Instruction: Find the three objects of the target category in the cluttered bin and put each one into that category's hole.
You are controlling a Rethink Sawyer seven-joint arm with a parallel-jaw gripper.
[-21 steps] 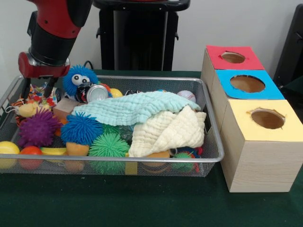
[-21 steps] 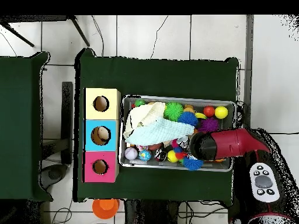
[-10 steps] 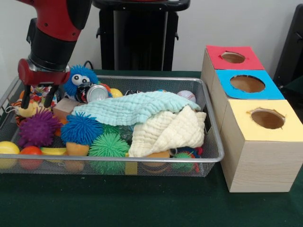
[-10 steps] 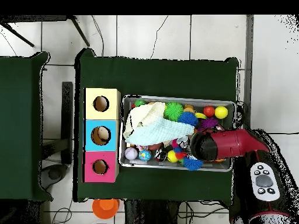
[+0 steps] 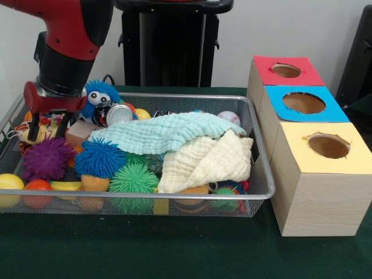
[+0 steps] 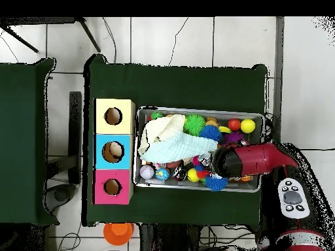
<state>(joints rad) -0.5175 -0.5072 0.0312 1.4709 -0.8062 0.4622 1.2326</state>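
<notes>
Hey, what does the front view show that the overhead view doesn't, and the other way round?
Only the front view shows the gripper's fingers, spread apart, low among the toys at the bin's end, beside the blue googly-eyed ball and the silver can. Only the overhead view shows an orange object on the floor and a grey remote-like device. Both show the wire bin, the two cloths, and the pink, blue and yellow boxes.

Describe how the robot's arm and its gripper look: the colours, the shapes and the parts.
The arm is thick and rounded, with glossy red shells over black cylindrical joints. A red collar sits at the wrist. Below it the gripper has two thin dark fingers. From overhead the arm shows as a red tapered body with a black round end. No loose cables are visible on the arm.
</notes>
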